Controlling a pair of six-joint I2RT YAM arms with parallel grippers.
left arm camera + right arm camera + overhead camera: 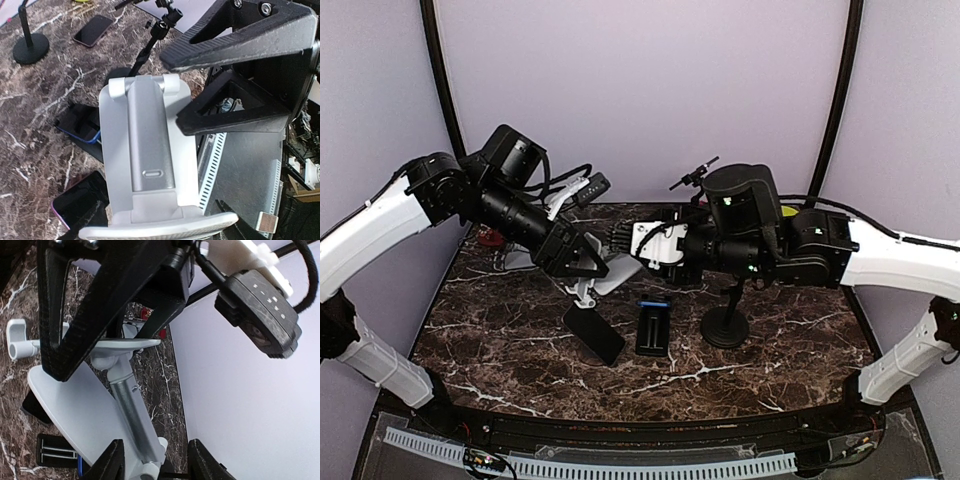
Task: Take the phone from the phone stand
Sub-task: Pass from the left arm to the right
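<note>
Top external view, near first: phone (595,333) lies flat on the marble table (790,350), just before the foot of the phone stand (592,284). Its long axis slants near-right to far-left, and it looks already off the cradle. You have both grippers beyond and above it, at the stand. Your left gripper (582,257) is the nearer, fingers parted, stand's edge at their tips. Your right gripper (622,240) is about half open about the upper plate, contact unclear. Any pick means coming down and toward you.

Blue-edged black box (653,327) lies beside a round-based stand (725,326).
</note>
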